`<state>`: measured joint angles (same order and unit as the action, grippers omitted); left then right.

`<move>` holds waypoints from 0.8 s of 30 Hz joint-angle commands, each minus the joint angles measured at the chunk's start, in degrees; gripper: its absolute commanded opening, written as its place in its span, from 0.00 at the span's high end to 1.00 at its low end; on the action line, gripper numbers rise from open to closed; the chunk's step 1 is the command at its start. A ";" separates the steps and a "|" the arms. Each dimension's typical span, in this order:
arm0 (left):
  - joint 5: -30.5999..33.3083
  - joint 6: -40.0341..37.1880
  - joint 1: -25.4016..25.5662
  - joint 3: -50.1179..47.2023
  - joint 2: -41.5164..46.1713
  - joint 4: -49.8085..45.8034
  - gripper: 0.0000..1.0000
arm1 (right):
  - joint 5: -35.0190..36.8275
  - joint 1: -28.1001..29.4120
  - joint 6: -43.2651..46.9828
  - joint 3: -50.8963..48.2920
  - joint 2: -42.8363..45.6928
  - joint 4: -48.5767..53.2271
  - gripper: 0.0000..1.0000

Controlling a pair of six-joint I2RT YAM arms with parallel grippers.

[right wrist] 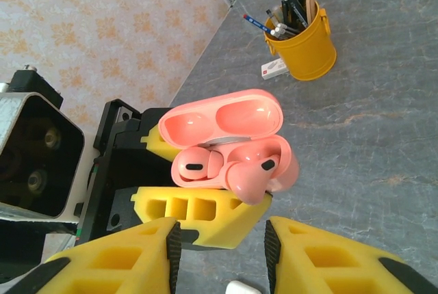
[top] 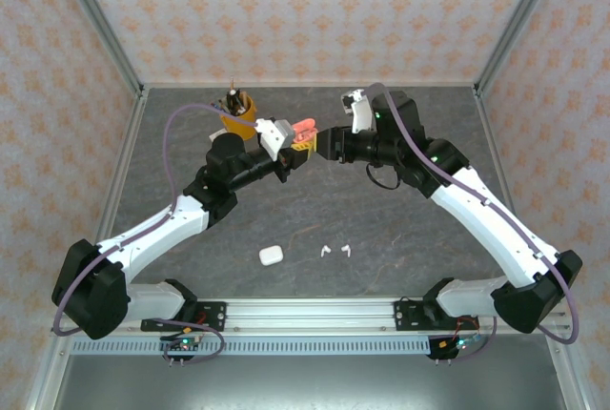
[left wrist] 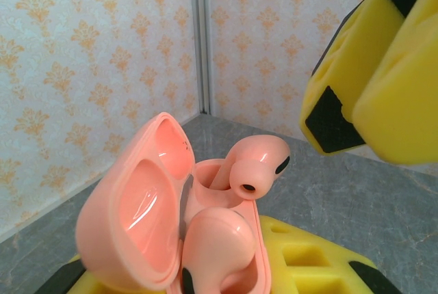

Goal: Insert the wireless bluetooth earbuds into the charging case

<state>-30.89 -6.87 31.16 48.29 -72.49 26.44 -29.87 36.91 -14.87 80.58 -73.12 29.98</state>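
Observation:
My left gripper (top: 294, 143) is shut on an open salmon-pink charging case (left wrist: 137, 219), held above the table's far middle. One pink earbud (left wrist: 215, 246) sits low in its well. The second pink earbud (left wrist: 256, 164) stands tilted, its stem in the other well and its head above the rim. My right gripper (right wrist: 222, 253) faces the case from the right, just short of it, open with nothing between its yellow fingers (right wrist: 116, 260). Two white earbuds (top: 325, 251) (top: 347, 249) lie on the table near the front, beside a closed white case (top: 271, 255).
A yellow cup (top: 238, 114) full of pens stands at the back, just behind my left gripper, with a small white eraser (right wrist: 274, 68) at its foot. Patterned walls close in the table on three sides.

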 commanded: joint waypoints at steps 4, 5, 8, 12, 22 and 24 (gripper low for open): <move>-0.67 0.51 0.57 2.43 0.75 2.37 1.00 | -2.38 -0.26 -1.12 0.79 -0.93 -1.67 0.61; -0.75 0.44 0.63 2.48 0.68 2.35 1.00 | -2.54 -0.26 -1.17 1.20 -1.21 -1.74 0.61; -0.74 0.54 0.66 2.45 0.66 2.40 1.00 | -3.13 -0.26 -1.18 2.01 -2.10 -1.92 0.61; -0.83 0.56 0.63 2.59 0.52 2.40 1.00 | -2.71 -0.26 -0.74 2.80 -3.16 -1.95 0.61; -1.01 0.72 0.71 2.28 0.46 2.51 1.00 | -1.20 -0.26 1.24 6.90 -5.23 -0.28 0.61; -1.09 0.74 0.71 2.10 0.49 2.58 1.00 | -0.98 -0.26 1.41 7.39 -5.49 -0.09 0.61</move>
<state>-31.11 -6.87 31.42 48.73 -72.49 26.46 -31.68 36.91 -14.76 85.52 -78.35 30.00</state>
